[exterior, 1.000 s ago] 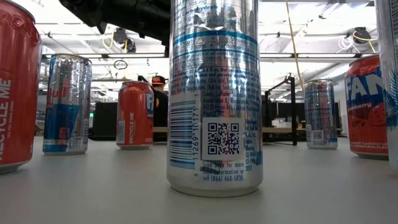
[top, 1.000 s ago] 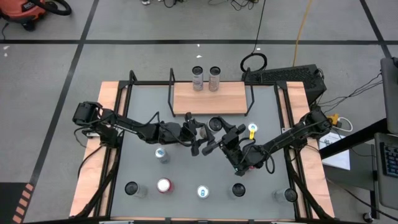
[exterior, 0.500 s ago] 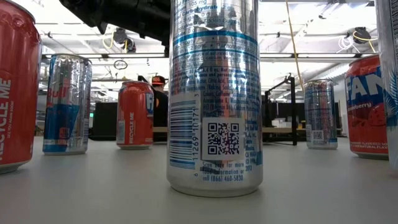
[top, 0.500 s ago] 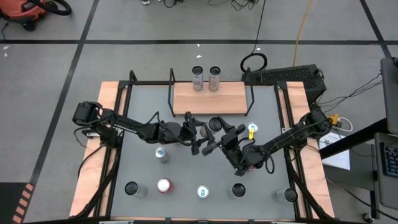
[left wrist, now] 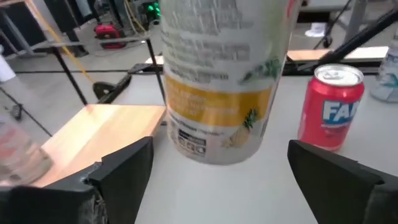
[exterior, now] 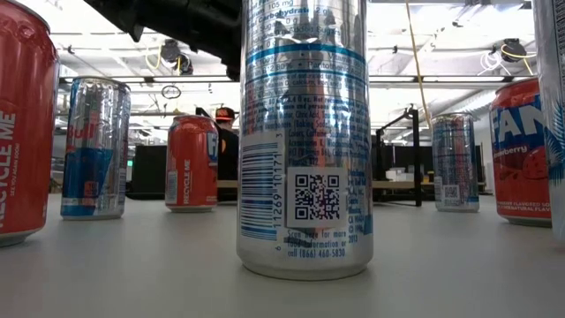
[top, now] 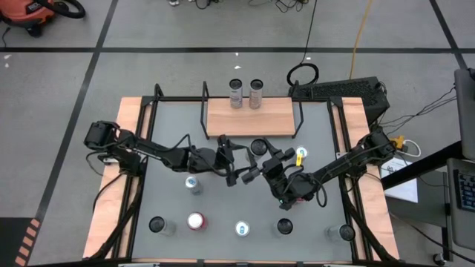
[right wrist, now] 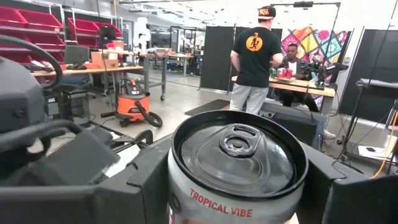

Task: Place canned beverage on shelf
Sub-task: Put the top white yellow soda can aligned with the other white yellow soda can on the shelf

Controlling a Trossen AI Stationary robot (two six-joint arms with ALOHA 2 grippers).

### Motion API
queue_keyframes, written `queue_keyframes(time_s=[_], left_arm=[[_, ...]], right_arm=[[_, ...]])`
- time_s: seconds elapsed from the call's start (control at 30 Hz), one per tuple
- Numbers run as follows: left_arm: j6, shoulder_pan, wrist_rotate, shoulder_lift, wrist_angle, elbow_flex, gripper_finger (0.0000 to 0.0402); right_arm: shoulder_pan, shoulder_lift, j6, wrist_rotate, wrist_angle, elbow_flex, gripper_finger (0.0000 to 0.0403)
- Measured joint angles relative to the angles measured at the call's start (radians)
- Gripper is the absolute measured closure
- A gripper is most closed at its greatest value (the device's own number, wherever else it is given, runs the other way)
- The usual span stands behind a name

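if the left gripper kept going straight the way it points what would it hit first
Probably the yellow-banded can that the right gripper holds: it hangs right between the left gripper's open fingers. Depth is unclear, but nothing nearer shows. The red can stands off to the side.

My two arms are dark, nearly black, built from slim jointed links with loose black cables looping along them. The left gripper (top: 236, 165) and right gripper (top: 261, 165) carry broad, flat, matte-black fingers (left wrist: 121, 168) with squared edges and chunky blocky housings behind.
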Motion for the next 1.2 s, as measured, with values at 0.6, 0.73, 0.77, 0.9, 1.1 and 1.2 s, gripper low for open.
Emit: queue_keyframes(time_s=[0.6, 0.73, 0.77, 0.9, 1.1, 1.2], left_arm=[[-0.1, -0.144, -0.324, -0.344, -0.566, -0.009, 0.0036], [-0.146, -0.178, -0.361, -0.382, -0.637, -0.009, 0.0036], [-0.149, -0.189, -0.369, -0.387, -0.655, -0.009, 0.0036], [-0.148, -0.209, -0.392, -0.388, -0.669, -0.01, 0.0036], [-0.154, -0.215, -0.399, -0.388, -0.689, -0.01, 0.0036], [-0.154, -0.215, -0.404, -0.388, -0.689, -0.01, 0.0036]], right_arm=[[-0.208, 0.0, 0.347, -0.11, -0.44, 0.0, 0.0184], [-0.3, 0.0, 0.488, -0.199, -0.586, 0.0, 0.0184], [-0.32, 0.0, 0.516, -0.212, -0.62, 0.0, 0.0184], [-0.396, 0.0, 0.618, -0.277, -0.742, 0.0, 0.0184], [-0.466, 0.0, 0.748, -0.331, -0.902, 0.0, 0.0184], [-0.472, 0.0, 0.769, -0.324, -0.89, -0.02, 0.0183]])
